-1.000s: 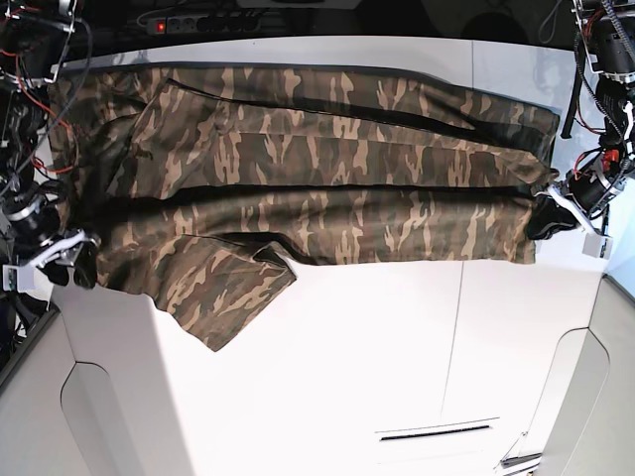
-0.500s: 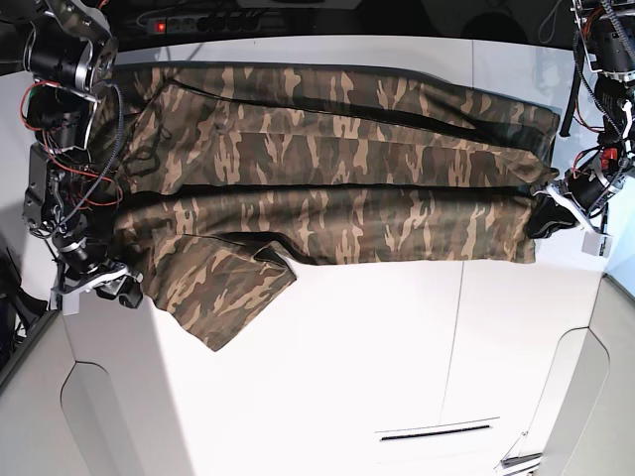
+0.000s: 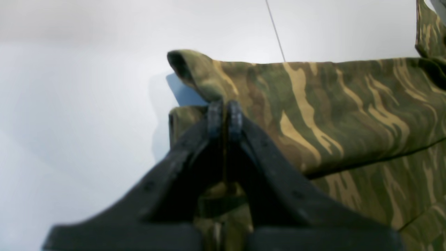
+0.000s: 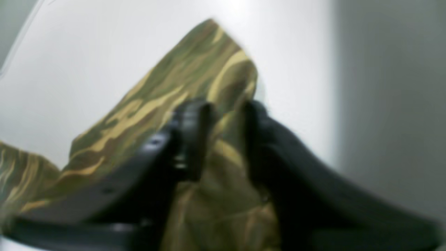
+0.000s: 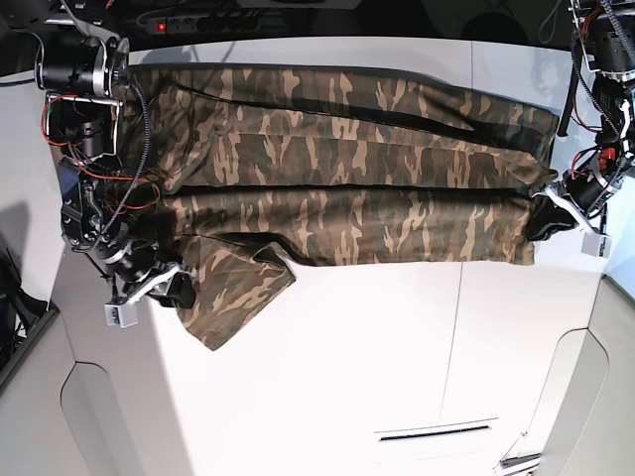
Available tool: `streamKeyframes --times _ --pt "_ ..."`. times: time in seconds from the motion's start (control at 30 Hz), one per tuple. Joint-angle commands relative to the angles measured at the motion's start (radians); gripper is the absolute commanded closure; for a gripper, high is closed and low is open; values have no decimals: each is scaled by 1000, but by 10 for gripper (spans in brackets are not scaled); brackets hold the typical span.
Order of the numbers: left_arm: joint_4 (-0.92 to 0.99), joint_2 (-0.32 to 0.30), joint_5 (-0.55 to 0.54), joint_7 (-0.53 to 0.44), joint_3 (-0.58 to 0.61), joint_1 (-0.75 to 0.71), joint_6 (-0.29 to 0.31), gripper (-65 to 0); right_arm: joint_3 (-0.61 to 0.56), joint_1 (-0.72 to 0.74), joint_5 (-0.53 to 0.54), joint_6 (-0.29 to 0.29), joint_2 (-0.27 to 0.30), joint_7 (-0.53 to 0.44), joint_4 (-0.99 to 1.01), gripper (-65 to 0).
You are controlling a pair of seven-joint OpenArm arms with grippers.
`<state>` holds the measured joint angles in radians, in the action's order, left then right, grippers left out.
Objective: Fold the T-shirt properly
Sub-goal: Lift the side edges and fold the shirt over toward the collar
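Note:
The camouflage T-shirt (image 5: 337,169) lies spread across the white table (image 5: 397,347), with one sleeve flap pointing toward the front left. In the base view my left gripper (image 5: 549,216) is at the shirt's right edge. The left wrist view shows it (image 3: 224,115) shut on a fold of the T-shirt (image 3: 348,104). My right gripper (image 5: 177,286) is at the left sleeve. In the blurred right wrist view its fingers (image 4: 195,139) stand close on either side of a raised bunch of T-shirt fabric (image 4: 195,69), and the right gripper (image 4: 223,118) is closing on it.
A power strip with a red light (image 5: 198,20) lies behind the table's far edge. Loose cables hang along the arm on the left (image 5: 94,159). A thin seam (image 5: 458,327) and a slot (image 5: 437,432) mark the table's front part.
My right arm has swung in from the table's left edge to the sleeve, and its jaws have narrowed onto the fabric. The left gripper has kept its hold in place.

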<state>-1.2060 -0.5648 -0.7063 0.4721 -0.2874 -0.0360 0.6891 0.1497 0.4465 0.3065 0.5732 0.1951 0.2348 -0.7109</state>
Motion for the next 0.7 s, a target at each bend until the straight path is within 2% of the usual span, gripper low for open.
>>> streamKeyframes --times 0.0,0.03,0.13,0.27,0.4,0.67 --pt "-17 -19 -14 -19 -8 14 9 0 -7 21 -5 3 3 8 -11 -70" --pt "-17 -19 -14 -19 -8 14 9 0 -9 21 -5 3 3 8 -11 -11" --pt "-17 -19 -14 -19 -8 14 9 0 -8 21 -4 4 6 18 -18 0" --pt "-22 -20 -15 -21 -8 17 9 0 3 12 11 7 7 185 -103 0" --pt "-79 -24 -14 -19 -8 11 9 0 43 -71 100 7 14 341 -315 0" --pt "-254 -81 -14 -17 -48 -101 9 0 199 -358 272 7 21 534 -827 0"
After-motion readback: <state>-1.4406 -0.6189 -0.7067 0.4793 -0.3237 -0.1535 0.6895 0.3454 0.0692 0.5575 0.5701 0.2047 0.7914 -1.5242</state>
